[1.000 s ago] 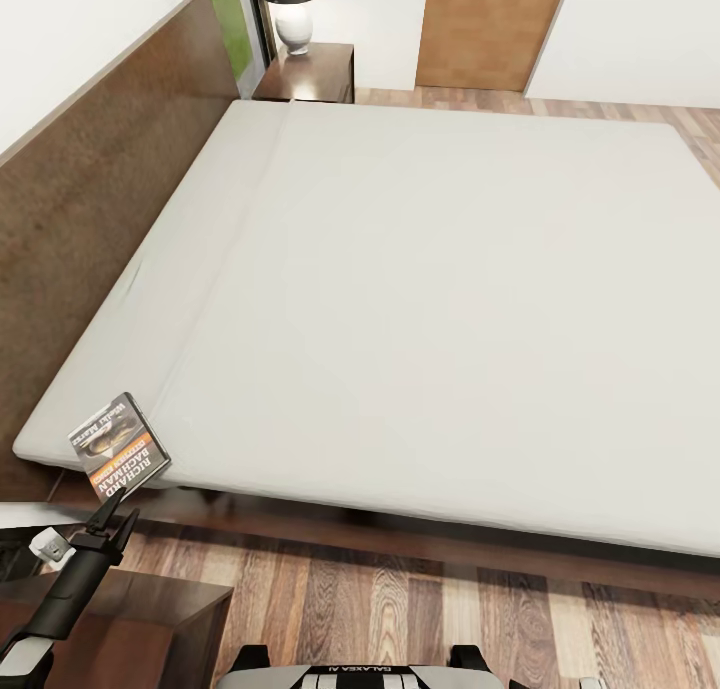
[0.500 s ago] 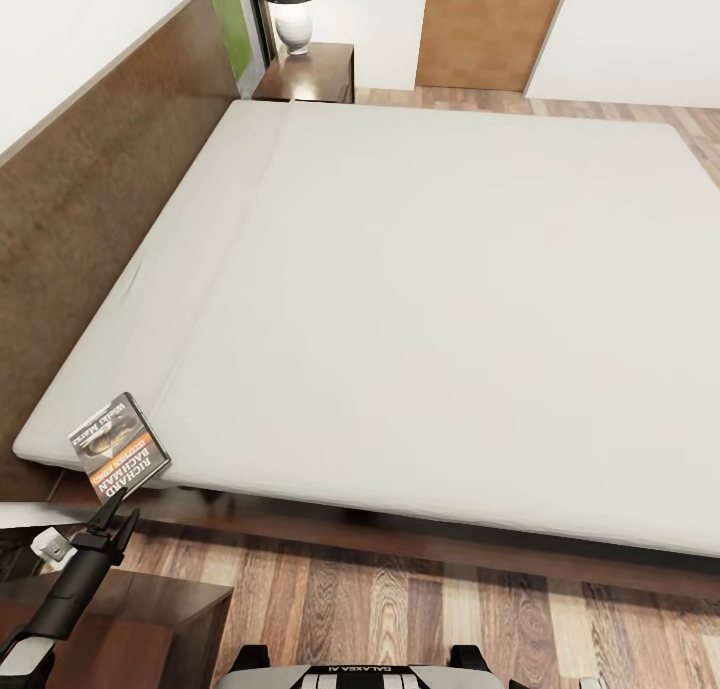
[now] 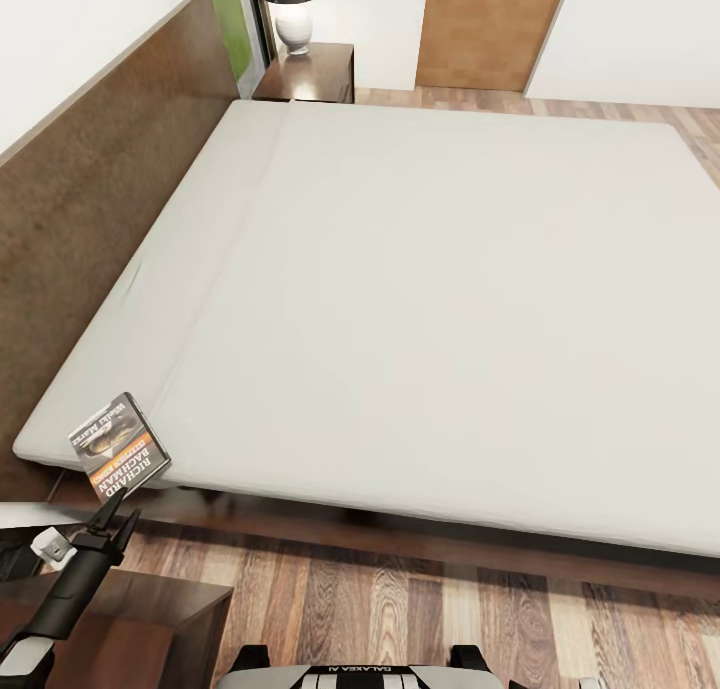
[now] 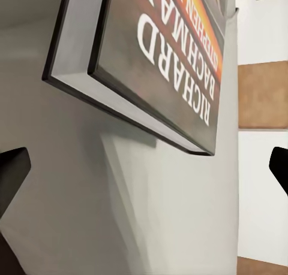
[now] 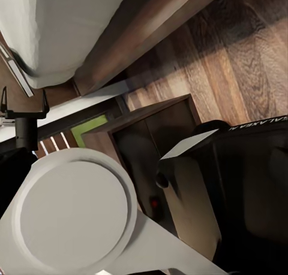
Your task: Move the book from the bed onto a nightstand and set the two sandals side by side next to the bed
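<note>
One book (image 3: 119, 445), a thin paperback with an orange band and white lettering, stands tilted on the near corner of the bed (image 3: 430, 299), close to the headboard (image 3: 90, 199), its lower corner reaching the mattress edge or slightly past it. I judge it light and fairly stiff, with a smooth cover that could slip in a loose pinch; the soft mattress beneath may give if I press down. My best hold is probably across the thickness at that near corner, where a finger can get under it.

My left claw (image 3: 112, 517) hovers just below the book in the head view, over the gap between the bed frame and the near nightstand (image 3: 150, 619), fingers apart and pointing up at the book's lower corner. It is near but not touching. In the left wrist view the book (image 4: 162, 65) sits ahead and off to one side of the line between the two dark fingertips (image 4: 12, 167), raised on the mattress, so I would need to shift before closing.

My right claw's opening I cannot tell; its wrist camera looks at floor (image 5: 240, 65) and the robot's own body
</note>
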Controlling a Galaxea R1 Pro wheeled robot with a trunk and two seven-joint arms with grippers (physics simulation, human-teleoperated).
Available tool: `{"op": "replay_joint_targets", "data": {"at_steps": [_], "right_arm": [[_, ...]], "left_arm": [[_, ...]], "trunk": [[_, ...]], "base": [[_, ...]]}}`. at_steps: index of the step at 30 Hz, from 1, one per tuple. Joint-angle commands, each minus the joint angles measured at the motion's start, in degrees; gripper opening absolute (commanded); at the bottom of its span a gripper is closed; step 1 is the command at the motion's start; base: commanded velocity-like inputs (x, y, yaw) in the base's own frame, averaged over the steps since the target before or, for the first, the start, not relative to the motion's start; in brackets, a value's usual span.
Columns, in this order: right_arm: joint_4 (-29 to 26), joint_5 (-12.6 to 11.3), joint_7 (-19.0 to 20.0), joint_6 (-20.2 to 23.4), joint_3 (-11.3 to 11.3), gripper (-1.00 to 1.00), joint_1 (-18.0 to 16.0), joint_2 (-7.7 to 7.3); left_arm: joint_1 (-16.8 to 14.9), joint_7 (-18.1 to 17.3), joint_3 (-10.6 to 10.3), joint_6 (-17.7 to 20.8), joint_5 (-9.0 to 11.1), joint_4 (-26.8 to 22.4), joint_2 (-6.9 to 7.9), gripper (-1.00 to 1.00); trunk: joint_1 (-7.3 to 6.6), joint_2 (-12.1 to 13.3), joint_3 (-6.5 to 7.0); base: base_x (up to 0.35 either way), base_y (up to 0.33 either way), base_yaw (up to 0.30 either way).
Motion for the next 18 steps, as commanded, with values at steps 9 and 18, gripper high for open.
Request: {"op": "replay_joint_targets", "data": {"at_steps": [9, 18], "right_arm": [[0.0, -0.6, 0.0, 0.5, 0.3, 1.0, 0.0, -0.07], [0.0, -0.6, 0.0, 0.5, 0.3, 1.0, 0.0, -0.07]], "left_arm": [[0.0, -0.2, 0.2, 0.6, 0.2, 0.1, 0.05, 1.0], [0.0, -0.2, 0.2, 0.6, 0.2, 0.1, 0.02, 1.0]], "trunk": [[0.0, 0.0, -0.02], [0.0, 0.0, -0.02]], "base": [[0.023, 0.0, 0.0], [0.011, 0.0, 0.0]]}}
